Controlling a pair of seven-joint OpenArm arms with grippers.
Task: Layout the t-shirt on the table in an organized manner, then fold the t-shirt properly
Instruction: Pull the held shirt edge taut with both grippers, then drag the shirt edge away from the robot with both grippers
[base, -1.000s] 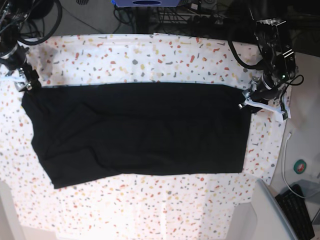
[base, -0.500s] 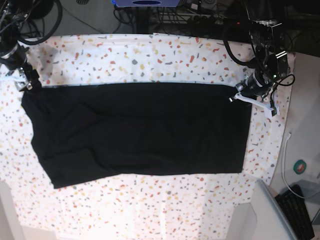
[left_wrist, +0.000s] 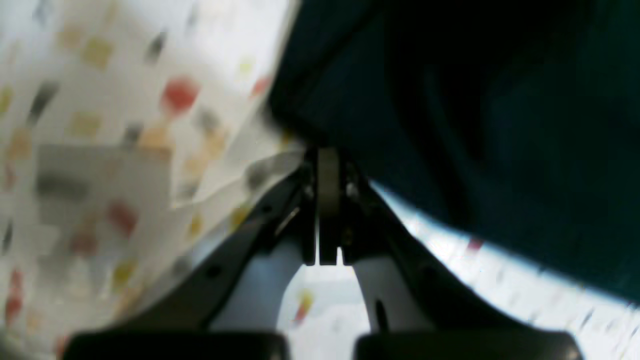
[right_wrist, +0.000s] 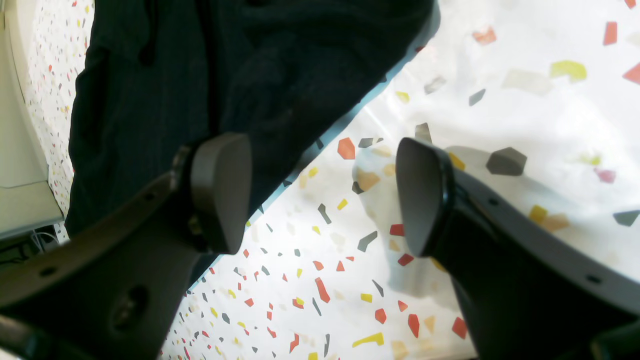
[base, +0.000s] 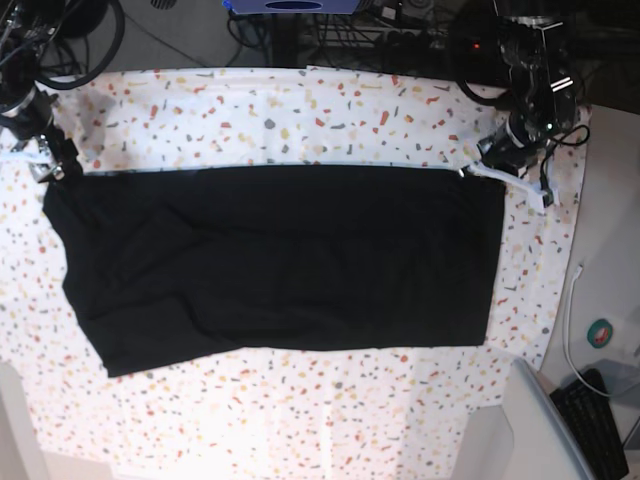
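The black t-shirt (base: 280, 260) lies spread flat as a wide rectangle on the speckled table (base: 300, 110). My left gripper (base: 485, 170) is at the shirt's far right corner. In the left wrist view it (left_wrist: 327, 165) is shut, with its tips against the edge of the shirt (left_wrist: 500, 125); I cannot tell if fabric is pinched. My right gripper (base: 50, 165) is at the shirt's far left corner. In the right wrist view it (right_wrist: 322, 195) is open and empty, one finger (right_wrist: 222, 192) over the shirt (right_wrist: 200, 75), the other over the table (right_wrist: 525, 100).
A black keyboard (base: 598, 420) and a round green-and-white item (base: 600, 333) lie off the table's right edge, beside a white cable (base: 572, 300). A pale bin edge (base: 530, 430) sits at the front right. Cables and dark equipment crowd the far side.
My left gripper has moved from beside the shirt's right edge toward the far side and slightly inward, to the shirt's far right corner. The right arm and shirt have not moved.
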